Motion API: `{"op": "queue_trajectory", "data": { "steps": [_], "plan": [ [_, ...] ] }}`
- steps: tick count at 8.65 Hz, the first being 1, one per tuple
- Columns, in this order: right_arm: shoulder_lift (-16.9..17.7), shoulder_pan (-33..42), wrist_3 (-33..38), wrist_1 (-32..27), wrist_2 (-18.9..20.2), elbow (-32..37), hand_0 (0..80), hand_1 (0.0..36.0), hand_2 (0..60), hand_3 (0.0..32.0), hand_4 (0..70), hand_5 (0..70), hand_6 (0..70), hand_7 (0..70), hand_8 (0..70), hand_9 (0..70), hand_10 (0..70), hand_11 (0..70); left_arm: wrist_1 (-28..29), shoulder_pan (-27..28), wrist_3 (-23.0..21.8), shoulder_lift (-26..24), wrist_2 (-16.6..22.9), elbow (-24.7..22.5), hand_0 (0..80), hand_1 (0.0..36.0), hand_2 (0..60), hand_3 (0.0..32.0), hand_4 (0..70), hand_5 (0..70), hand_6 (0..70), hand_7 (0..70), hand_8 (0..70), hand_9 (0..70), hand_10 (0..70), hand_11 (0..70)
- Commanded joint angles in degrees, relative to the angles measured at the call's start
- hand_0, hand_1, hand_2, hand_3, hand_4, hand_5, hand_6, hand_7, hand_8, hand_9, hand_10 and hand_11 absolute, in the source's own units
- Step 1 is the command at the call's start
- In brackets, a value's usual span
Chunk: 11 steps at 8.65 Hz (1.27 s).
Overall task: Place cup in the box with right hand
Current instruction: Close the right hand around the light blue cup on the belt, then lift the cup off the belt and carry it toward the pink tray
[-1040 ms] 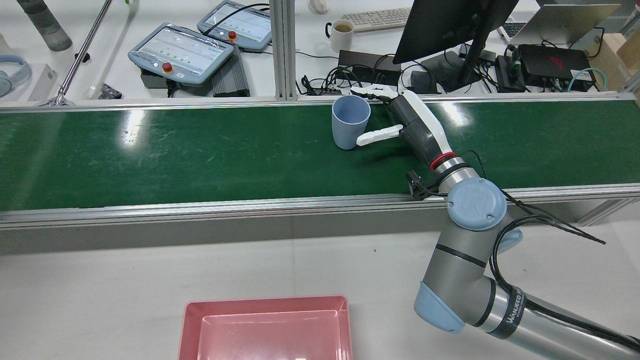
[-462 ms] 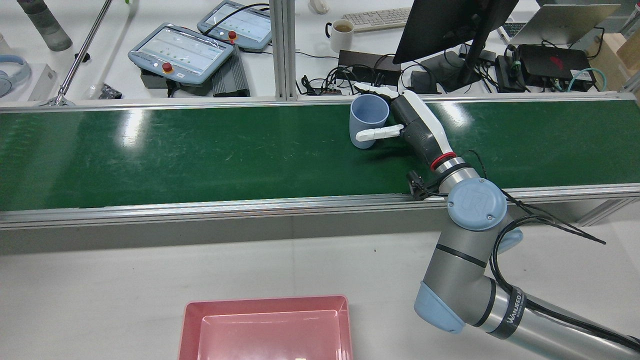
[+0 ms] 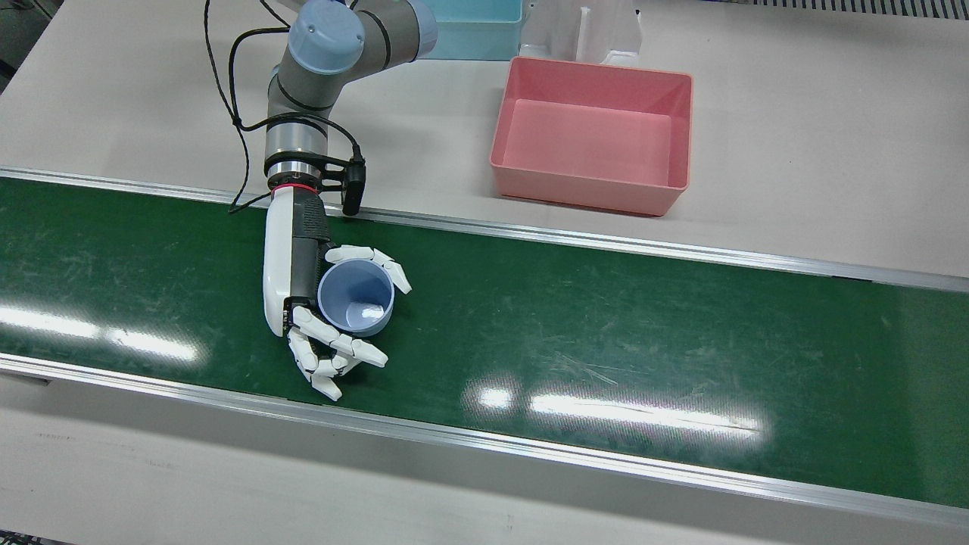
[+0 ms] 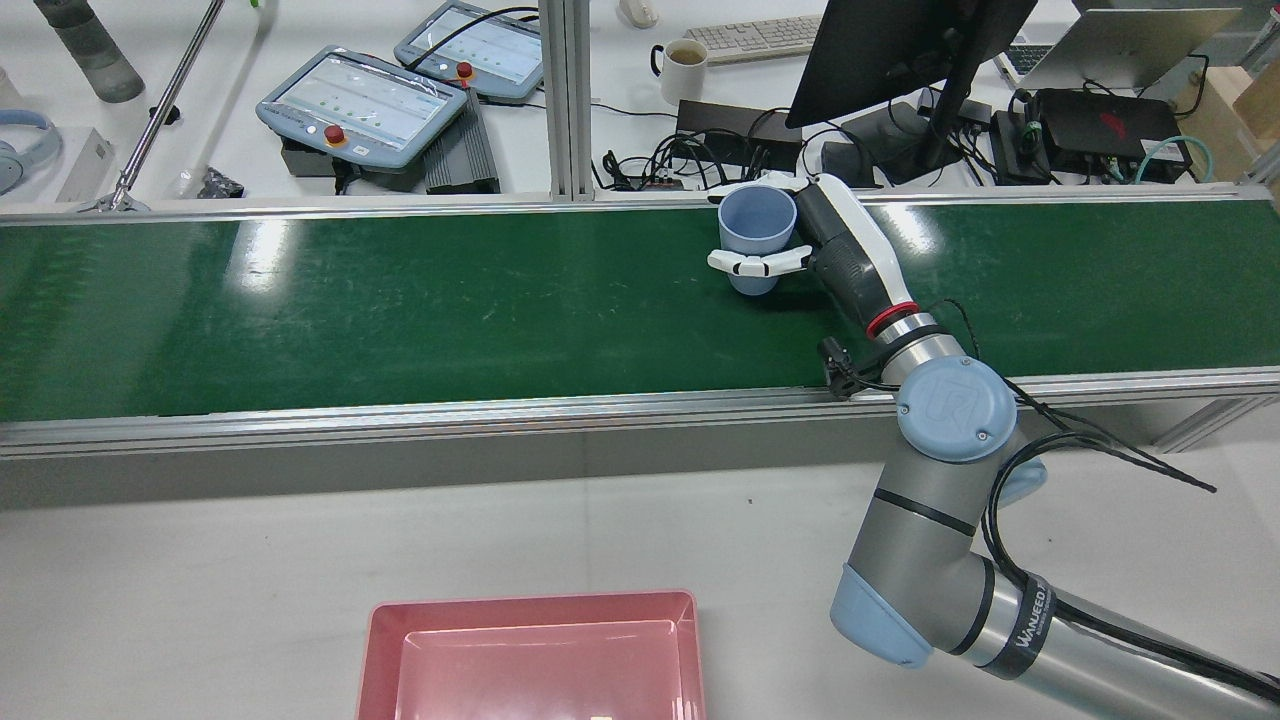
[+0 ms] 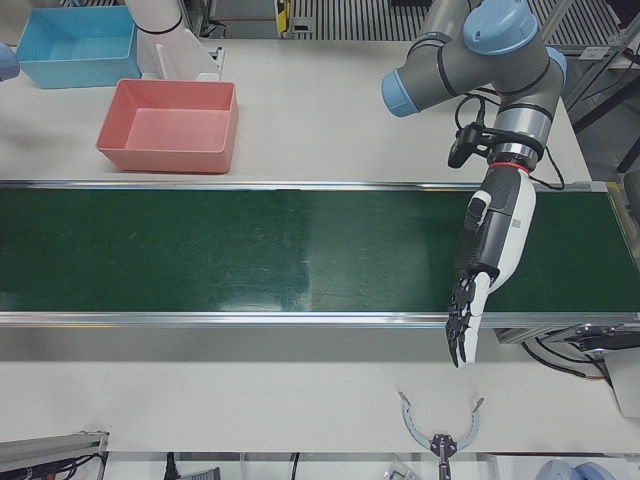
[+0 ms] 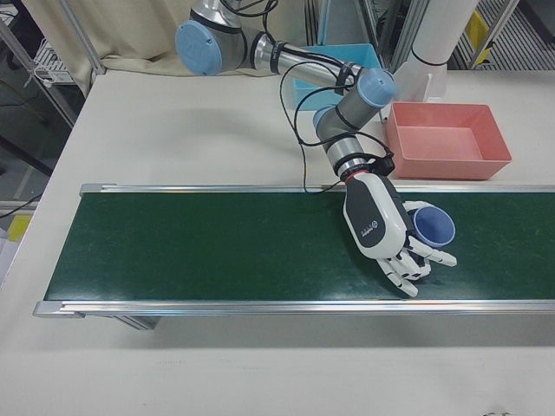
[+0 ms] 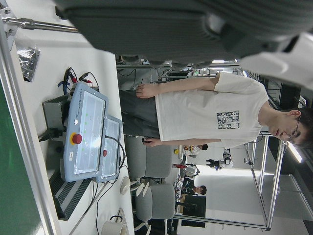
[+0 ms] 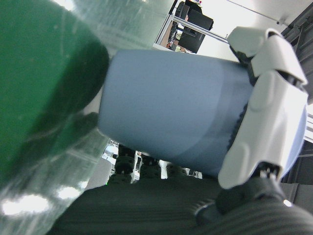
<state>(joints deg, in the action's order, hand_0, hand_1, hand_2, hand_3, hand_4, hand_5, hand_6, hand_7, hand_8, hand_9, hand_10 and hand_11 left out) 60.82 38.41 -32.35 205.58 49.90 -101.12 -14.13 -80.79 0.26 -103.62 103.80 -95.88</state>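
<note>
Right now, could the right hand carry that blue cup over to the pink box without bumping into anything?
Probably yes. The right hand is wrapped around the cup, and nothing stands between it and the open, empty box.

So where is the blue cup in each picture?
Front view: blue cup, left of middle, in the right hand.
Rear view: cup, upper middle.
Left-front view: not in it.
Right-front view: cup, right of middle.
Left hand view: not in it.
Right hand view: cup fills the middle.
Shared landmark: green belt.
</note>
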Motion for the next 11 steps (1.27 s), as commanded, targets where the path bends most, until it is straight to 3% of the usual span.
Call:
{"op": "queue_trajectory", "data": {
  "steps": [1, 3, 5, 8, 11],
  "plan": [
    [2.5, 0.1, -0.5, 0.1, 0.1, -7.2, 49.0, 34.9, 60.0, 0.0, 31.6, 8.8, 26.3, 70.0, 26.6, 49.7, 13.1, 20.7, 0.0, 0.0, 0.0, 0.1, 0.0, 0.0, 0.0, 0.0, 0.0, 0.0, 0.0, 0.0, 0.0, 0.0, 0.0, 0.0, 0.0, 0.0],
    [5.4, 0.0, -4.1, 1.3, 3.2, -17.8, 48.2, 36.0, 60.0, 0.0, 38.7, 8.8, 29.1, 70.0, 28.2, 51.0, 14.5, 22.5, 0.0, -0.1, 0.0, 0.1, 0.0, 0.0, 0.0, 0.0, 0.0, 0.0, 0.0, 0.0, 0.0, 0.0, 0.0, 0.0, 0.0, 0.0],
    [6.1, -2.1, -4.6, 6.0, 8.9, -24.9, 43.9, 35.5, 60.0, 0.0, 38.5, 8.9, 34.2, 70.0, 31.5, 53.8, 22.7, 34.1, 0.0, 0.0, 0.0, 0.1, 0.0, 0.0, 0.0, 0.0, 0.0, 0.0, 0.0, 0.0, 0.0, 0.0, 0.0, 0.0, 0.0, 0.0],
    [6.0, -5.7, -9.7, 6.1, 14.8, -25.4, 39.2, 32.6, 60.0, 0.0, 41.1, 8.7, 35.0, 70.0, 35.3, 58.3, 27.1, 40.2, 0.1, -0.1, 0.0, 0.1, 0.0, 0.0, 0.0, 0.0, 0.0, 0.0, 0.0, 0.0, 0.0, 0.0, 0.0, 0.0, 0.0, 0.0],
    [5.3, -13.2, -14.0, 6.2, 15.8, -26.2, 41.7, 33.0, 60.0, 0.0, 43.6, 8.7, 34.9, 70.0, 35.2, 58.2, 25.7, 38.3, 0.0, -0.1, 0.0, 0.1, 0.1, 0.0, 0.0, 0.0, 0.0, 0.0, 0.0, 0.0, 0.0, 0.0, 0.0, 0.0, 0.0, 0.0]
  ]
}}
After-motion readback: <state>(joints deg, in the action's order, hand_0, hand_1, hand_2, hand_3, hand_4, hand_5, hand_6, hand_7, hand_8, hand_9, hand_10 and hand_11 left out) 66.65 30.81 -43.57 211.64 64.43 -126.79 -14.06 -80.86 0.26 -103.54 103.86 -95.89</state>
